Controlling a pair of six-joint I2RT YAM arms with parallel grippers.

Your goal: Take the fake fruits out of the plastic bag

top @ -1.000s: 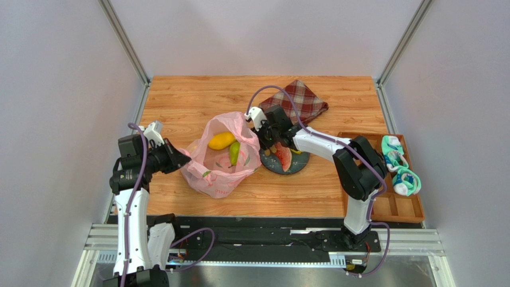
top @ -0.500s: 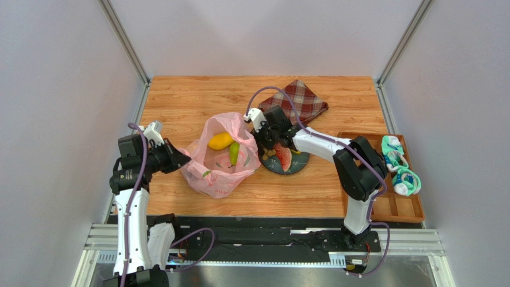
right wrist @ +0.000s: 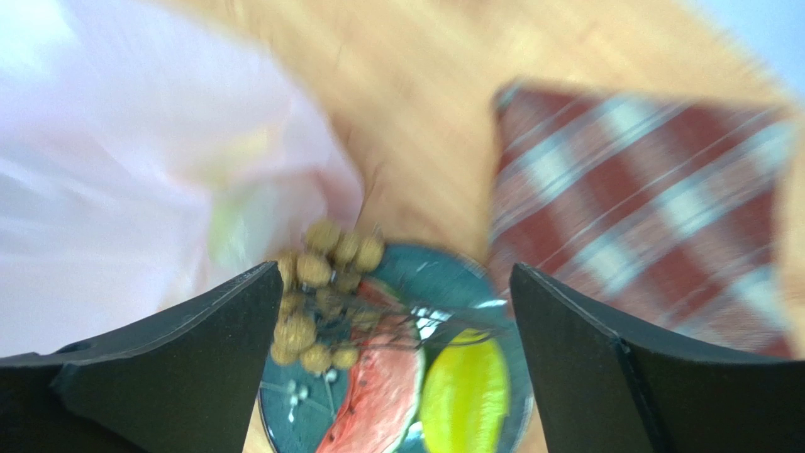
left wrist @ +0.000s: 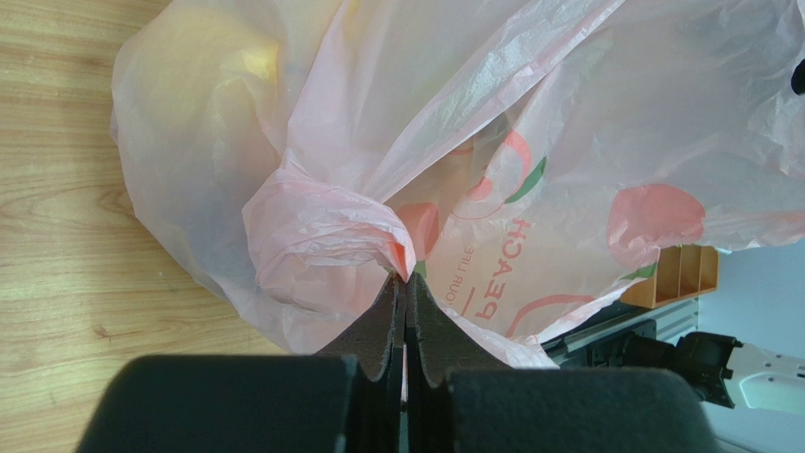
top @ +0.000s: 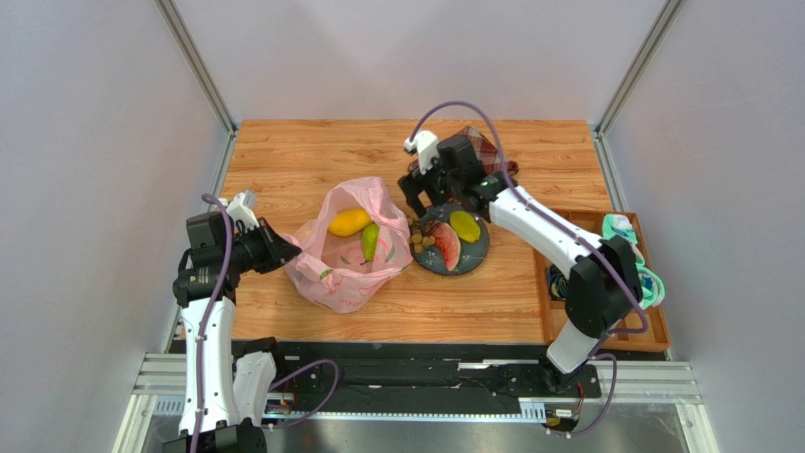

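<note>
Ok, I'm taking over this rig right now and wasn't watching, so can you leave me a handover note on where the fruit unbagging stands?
Left gripper: fingers shut on the left edge of the pink plastic bag.
Right gripper: open, empty, above the dark plate.
Done: grape bunch, watermelon slice and yellow-green fruit lie on the plate.
Left: yellow fruit and green fruit lie in the bag's open mouth.
</note>
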